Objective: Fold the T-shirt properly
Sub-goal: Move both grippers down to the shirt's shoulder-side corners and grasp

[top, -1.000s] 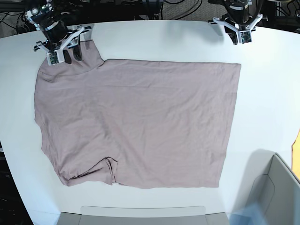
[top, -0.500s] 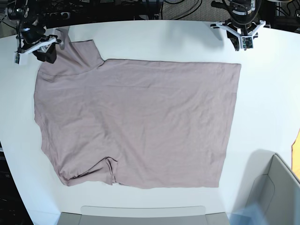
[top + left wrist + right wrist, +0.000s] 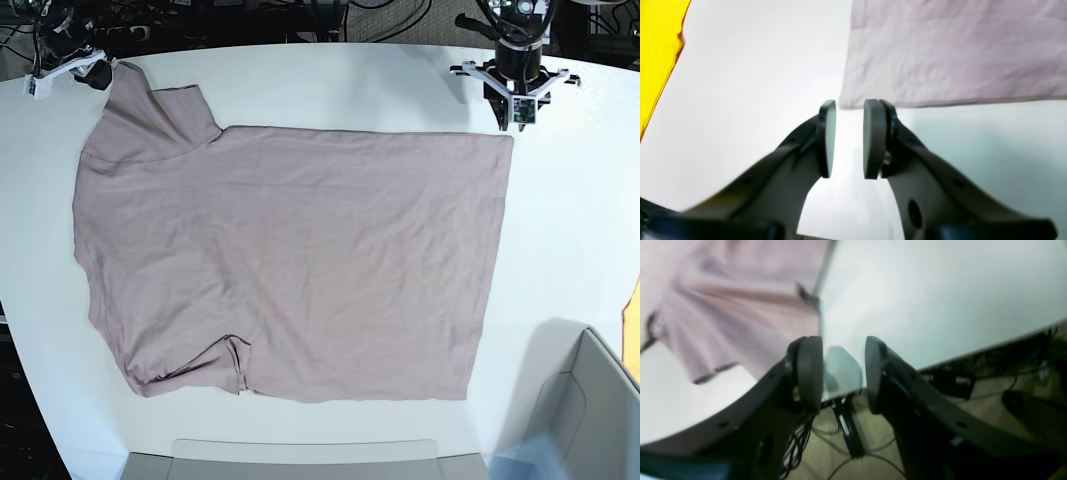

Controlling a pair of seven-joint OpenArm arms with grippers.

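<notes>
1. Pink cloth, the T-shirt (image 3: pixel 300 260), lies spread out over the middle and left of the white table (image 3: pixel 570 200) in the base view. Its right side is straight. At the far left, a piece of it sticks out past the long far edge. At the near left there is a wrinkled fold with a small flap. The left gripper (image 3: pixel 513 114) is at the far right, near the shirt's far right corner. The right gripper (image 3: pixel 68 82) is at the far left, just beside the part that sticks out. A gray box (image 3: pixel 595 400) sits at the near right, apart from the shirt. Part of a yellow thing (image 3: pixel 632 335) shows at the right edge. Black wires (image 3: pixel 405 22) run behind the table's far edge.

2. White table fills much of the left wrist view. The left gripper's jaws are let go, with a gap between them and no cloth in it. A corner of the pink shirt shows past the tips. The bright yellow thing is at the left, well apart from the shirt.

3. Pink cloth is on the left in the right wrist view, with soft folds. The right gripper's jaws are partly open and hold nothing. One finger covers part of the cloth; I cannot tell if they touch. Black wires show past the table edge.
</notes>
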